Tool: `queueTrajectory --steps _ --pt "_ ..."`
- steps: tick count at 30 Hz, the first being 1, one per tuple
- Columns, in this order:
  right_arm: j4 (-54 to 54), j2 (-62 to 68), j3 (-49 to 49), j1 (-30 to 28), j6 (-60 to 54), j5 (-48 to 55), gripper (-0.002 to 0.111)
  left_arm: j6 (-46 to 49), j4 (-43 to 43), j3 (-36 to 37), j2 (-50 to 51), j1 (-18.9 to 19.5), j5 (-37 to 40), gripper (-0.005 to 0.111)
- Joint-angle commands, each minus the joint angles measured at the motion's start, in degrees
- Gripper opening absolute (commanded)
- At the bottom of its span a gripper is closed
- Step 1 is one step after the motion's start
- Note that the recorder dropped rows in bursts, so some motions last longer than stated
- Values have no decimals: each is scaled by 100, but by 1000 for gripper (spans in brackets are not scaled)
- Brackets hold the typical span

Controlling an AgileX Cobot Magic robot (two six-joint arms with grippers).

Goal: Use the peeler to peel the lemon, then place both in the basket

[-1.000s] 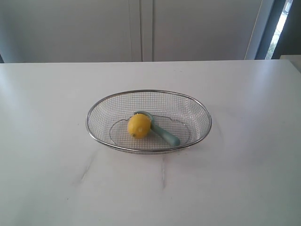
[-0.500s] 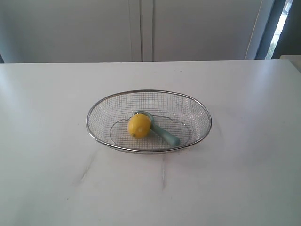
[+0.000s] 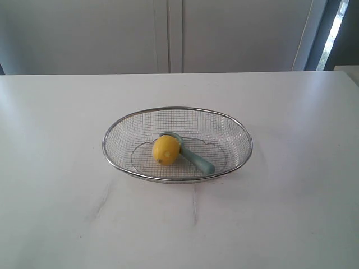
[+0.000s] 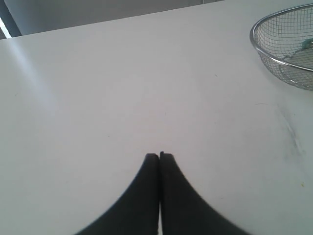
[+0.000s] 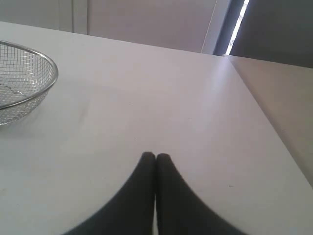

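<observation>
The white desk fills most of every view. The exterior view shows no part of either arm; each is seen only from its own wrist camera, as a pair of dark fingers, with the rest cut off by the frame edge.

The left hand has its fingers pressed together with nothing between them. It points across bare desk, well apart from the basket. The right hand is pressed together too, also empty, over bare desk on the other side of the basket. Neither hand touches the desk.

The basket, a wide shallow oval of wire mesh with a solid rim, sits near the middle of the desk. Both wrist views cut it off at the frame edge.

Inside it, the peeler lies on the mesh floor, its pale teal handle slanting toward the near right side. Its curved head is partly hidden behind the lemon, and the blade cannot be made out.

The lemon rests in the basket's middle, touching the peeler's head. Its skin reads as plain yellow; peeled patches are too small to tell.
</observation>
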Motion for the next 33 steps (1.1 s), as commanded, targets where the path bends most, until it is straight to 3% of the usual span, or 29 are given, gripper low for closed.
queueTrajectory --steps 1,10,15,21,28,33 --pt "-37 -31 12 -14 27 -42 0 -3 -10 28 -26 4 -25 0" --pt "-12 -31 12 -14 93 -22 0 -3 -10 28 -26 4 188 0" --pt "-12 -31 12 -14 1392 -22 0 -3 -10 28 -26 4 189 0" --pt "-12 -31 12 -14 1420 -30 0 -3 -10 28 -26 4 189 0" --pt "-12 -31 12 579 1420 -30 0 -3 -10 28 -26 4 189 0" --pt "-12 -31 12 642 1420 -30 0 -3 -10 28 -26 4 189 0"
